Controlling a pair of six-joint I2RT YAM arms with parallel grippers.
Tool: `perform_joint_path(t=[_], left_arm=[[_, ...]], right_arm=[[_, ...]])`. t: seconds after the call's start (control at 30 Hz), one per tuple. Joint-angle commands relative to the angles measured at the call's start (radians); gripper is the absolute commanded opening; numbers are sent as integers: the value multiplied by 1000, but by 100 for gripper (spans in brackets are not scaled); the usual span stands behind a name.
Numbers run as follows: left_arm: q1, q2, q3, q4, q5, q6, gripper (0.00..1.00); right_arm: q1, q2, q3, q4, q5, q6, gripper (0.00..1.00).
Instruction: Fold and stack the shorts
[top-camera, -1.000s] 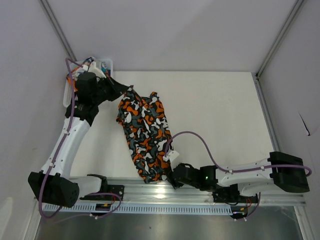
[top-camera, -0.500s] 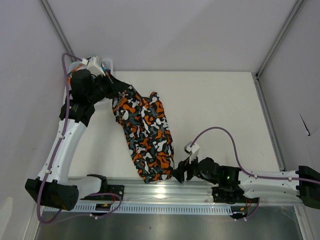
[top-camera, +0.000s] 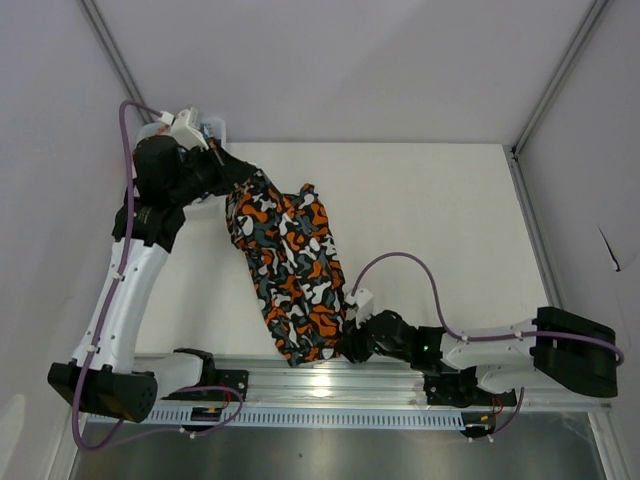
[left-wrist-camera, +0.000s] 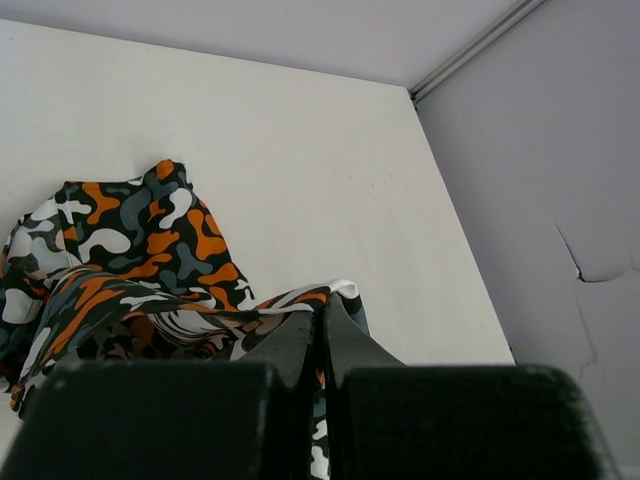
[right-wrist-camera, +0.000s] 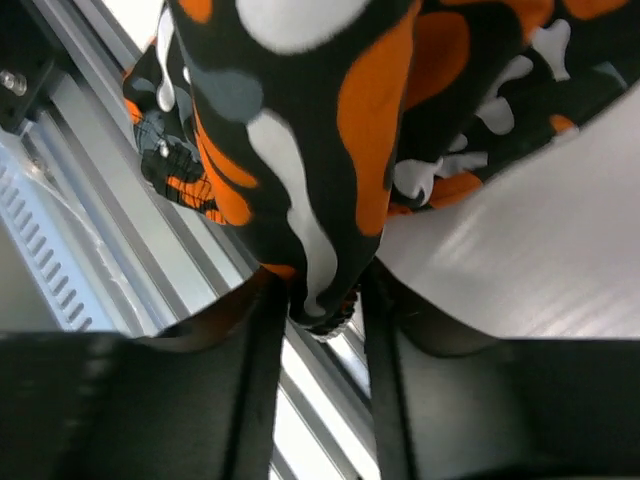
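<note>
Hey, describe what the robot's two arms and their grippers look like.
The left arm and the right arm are built alike: smooth white links joined by bulky black joint housings. A looping purple cable runs along each arm to a small white block near the wrist. The left gripper and the right gripper have two flat black fingers.

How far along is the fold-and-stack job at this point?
Done: nothing folded yet; the orange-black-grey-white camouflage fabric shorts are drawn out long across the white table. In hand: the left pincer is shut on their far end, and the right pincer brackets the near hem at the table edge, grip unclear. Left: every fold, then the stacking; no stack is visible.
</note>
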Motion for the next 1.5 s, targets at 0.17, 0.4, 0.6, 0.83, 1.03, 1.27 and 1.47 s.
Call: perform_joint_path(t=[0.17,0.4,0.6,0.83,1.03,1.27,1.47], left_arm=[[29,12,178,-39,26,-2,0],[38,23,188,-26,-19,-52,0],[85,39,137,-33,-10,-59,0],[122,16,63,16,-8,-72,0],[130,-21,36,19,-29,-53,0],[133,-57,-4,23,-37,-47,0],[133,-70,-21,16,-42,-44,0]], right_arm=[[36,-16,174,-236,275,31,0],[142,-67,508,-800,782,40,0],[487,144,546,-681,746,-113,21],[567,179,408,-394,580,-100,64],[445,-153,167,-170,429,-20,75],[313,-239,94,-167,319,43,66],[262,-86,125,-46,245,190,66]])
